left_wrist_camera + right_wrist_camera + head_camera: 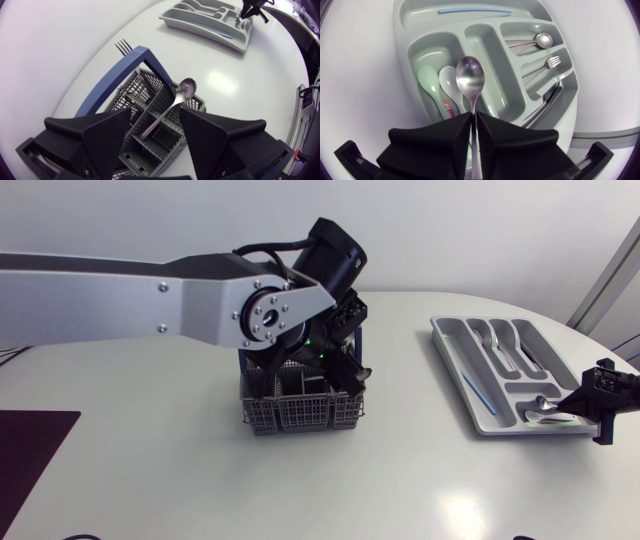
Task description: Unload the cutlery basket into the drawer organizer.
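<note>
Right wrist view: right pincer (472, 117) is clamped on the handle of a spoon (470, 80), bowl pointing ahead, above the organizer (402, 35).
Spoon's place: over the ridge between the compartment holding a green spoon (427, 82) and a white spoon (447, 84) and the bare long compartment beside it. I cannot tell whether it touches.
Left wrist view: left pincer (156, 120) is spread wide over the basket (142, 82), gripping nothing. A second spoon (176, 99) leans in a cell between the fingers, untouched.
Head view: the basket sits mid-tabletop (400, 480); the organizer lies well apart, at the right arm's side.
Risk, release: let go from here, the spoon would likely land on the ridge and either lie across it or tip into the wrong compartment.
Risk, grip: the hold is just behind the bowl on a thin handle, so the spoon may swing or slip.
Risk, basket: the broad fingers look wide for the cells. Coming down, they may catch the walls or the blue handle (125, 75).
Risk, lean: the second spoon may slide aside as the fingers close, or a snagged lift may drag the light basket.
</note>
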Controlling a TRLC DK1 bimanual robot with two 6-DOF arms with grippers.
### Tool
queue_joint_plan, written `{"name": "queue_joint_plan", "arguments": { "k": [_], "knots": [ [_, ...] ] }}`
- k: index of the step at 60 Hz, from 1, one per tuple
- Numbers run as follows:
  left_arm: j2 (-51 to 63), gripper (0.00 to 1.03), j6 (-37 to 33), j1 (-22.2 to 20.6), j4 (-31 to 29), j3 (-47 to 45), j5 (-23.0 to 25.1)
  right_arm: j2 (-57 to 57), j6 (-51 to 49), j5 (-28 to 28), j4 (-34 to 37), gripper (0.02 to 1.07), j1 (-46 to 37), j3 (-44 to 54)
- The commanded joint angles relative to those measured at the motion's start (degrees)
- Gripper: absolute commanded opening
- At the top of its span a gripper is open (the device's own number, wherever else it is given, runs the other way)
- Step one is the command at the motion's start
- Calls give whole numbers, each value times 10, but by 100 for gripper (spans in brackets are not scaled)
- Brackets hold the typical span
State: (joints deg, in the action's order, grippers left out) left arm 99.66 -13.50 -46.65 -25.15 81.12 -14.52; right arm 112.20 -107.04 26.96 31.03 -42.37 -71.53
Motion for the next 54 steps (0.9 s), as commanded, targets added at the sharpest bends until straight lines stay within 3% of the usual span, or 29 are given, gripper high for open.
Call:
{"name": "queue_joint_plan", "arguments": {
  "k": [1, 7, 16, 32, 54],
  "knots": [
    [-17, 68, -22, -6, 13, -24, -5, 13, -19, -2, -4, 25, 4, 13],
    [-23, 68, -41, -10, 24, -36, -5, 9, -17, -2, -6, 39, 0, 16],
    [-27, 68, -74, -16, 50, -59, -5, -8, -11, 2, -10, 48, -6, 27],
    [-36, 68, -180, -11, 149, -112, -4, -74, -6, 32, -10, 52, -6, 90],
    [-14, 65, -275, 8, 187, -147, 25, -166, 20, 78, -14, 59, 6, 193]
  ]
}}
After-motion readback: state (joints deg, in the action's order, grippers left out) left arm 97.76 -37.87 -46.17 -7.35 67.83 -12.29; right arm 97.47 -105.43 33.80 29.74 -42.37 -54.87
